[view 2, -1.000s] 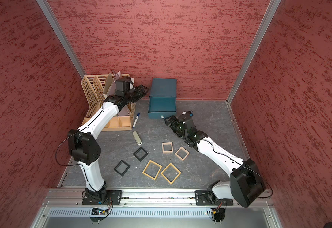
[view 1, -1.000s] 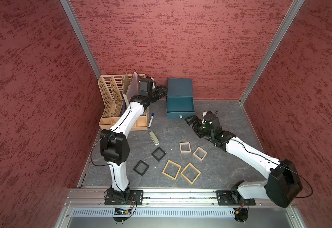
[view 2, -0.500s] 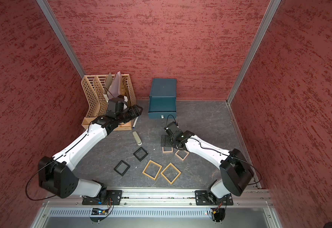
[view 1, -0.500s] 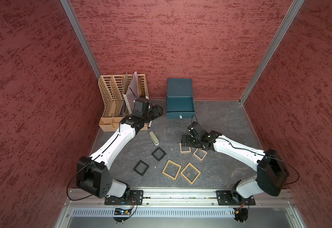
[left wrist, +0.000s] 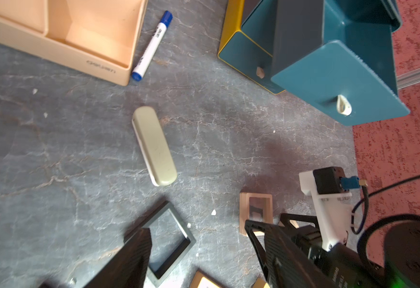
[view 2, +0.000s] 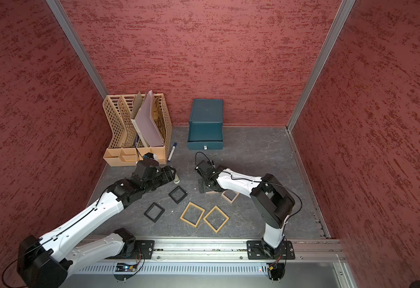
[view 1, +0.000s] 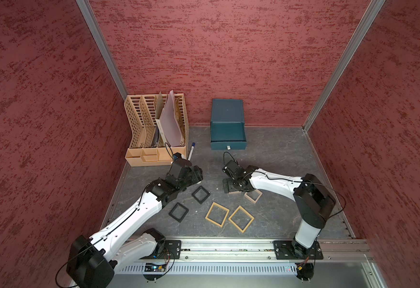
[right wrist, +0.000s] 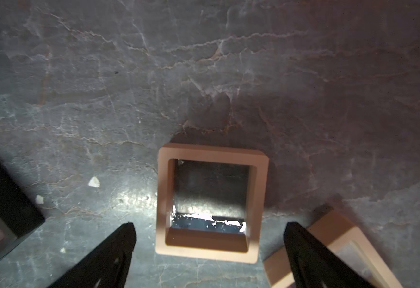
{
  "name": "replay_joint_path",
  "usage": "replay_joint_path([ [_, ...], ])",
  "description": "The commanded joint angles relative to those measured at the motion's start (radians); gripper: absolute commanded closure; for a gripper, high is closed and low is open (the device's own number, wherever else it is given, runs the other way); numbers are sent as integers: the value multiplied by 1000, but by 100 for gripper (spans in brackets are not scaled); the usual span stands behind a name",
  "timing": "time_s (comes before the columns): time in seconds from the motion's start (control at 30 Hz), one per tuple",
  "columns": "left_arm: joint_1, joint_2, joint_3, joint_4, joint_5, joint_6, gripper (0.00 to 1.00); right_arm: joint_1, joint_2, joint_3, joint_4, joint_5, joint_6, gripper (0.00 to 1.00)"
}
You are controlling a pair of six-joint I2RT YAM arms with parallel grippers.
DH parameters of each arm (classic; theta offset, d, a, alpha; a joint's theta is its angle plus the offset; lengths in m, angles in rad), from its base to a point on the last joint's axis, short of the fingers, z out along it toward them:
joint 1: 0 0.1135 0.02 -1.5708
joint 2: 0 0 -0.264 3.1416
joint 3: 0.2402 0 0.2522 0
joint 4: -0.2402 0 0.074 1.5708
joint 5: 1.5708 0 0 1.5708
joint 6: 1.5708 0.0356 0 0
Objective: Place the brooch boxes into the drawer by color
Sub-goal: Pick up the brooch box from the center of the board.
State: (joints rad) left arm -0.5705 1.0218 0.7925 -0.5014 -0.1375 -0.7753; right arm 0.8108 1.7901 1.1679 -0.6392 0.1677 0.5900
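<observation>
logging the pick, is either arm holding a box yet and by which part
Nothing is held. The right tool stands open over a pale beige box, apart from its sides; the left tool is empty too.

Robot lab booth: red panel walls (view 1: 229, 49), aluminium rail (view 1: 229, 250), two mounted arms (view 1: 134, 214) (view 1: 274, 182).

Six brooch boxes flat on grey tabletop (view 1: 279, 154), all outside chest.
- Small black pair: near black box (view 1: 178, 212), far black box (view 1: 200, 194); both turned diamond-wise, near each other, not touching.
- Larger tan pair: tan box (view 1: 217, 214), second tan box (view 1: 241, 219); side by side, corners close.
- Small pale beige pair: beige box (view 1: 253, 196) in plain sight; other beige box (right wrist: 211, 152) just beside it, mostly covered in both top views.

Drawer chest (view 1: 227, 109): dark teal, against back wall. One drawer (view 1: 228, 134) pulled out toward boxes, teal floor showing, cream pull (view 1: 228, 147) on front.
</observation>
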Motion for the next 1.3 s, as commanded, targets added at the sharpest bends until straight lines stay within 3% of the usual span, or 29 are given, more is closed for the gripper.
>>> replay_joint_path([
  [0.0, -21, -27, -5, -22, -64, -36, 24, 10, 23, 29, -22, 63, -6, 2],
  [0.37, -31, -12, 35, -22, -83, -12, 25, 14, 59, 33, -5, 72, 6, 21],
  [0.67, -40, 1, 42, -6, -91, -9, 25, 17, 68, 35, -7, 73, 23, 27],
  [0.77, -44, 15, 44, -7, -99, -4, 25, 19, 61, 36, -15, 79, 30, 36],
  [0.93, -51, 35, 44, -10, -118, -8, 25, 47, -22, 51, -64, 100, 46, 47],
  [1.27, -11, 61, 65, 20, -104, -2, 24, 102, -233, 302, -233, 188, -13, 50],
])
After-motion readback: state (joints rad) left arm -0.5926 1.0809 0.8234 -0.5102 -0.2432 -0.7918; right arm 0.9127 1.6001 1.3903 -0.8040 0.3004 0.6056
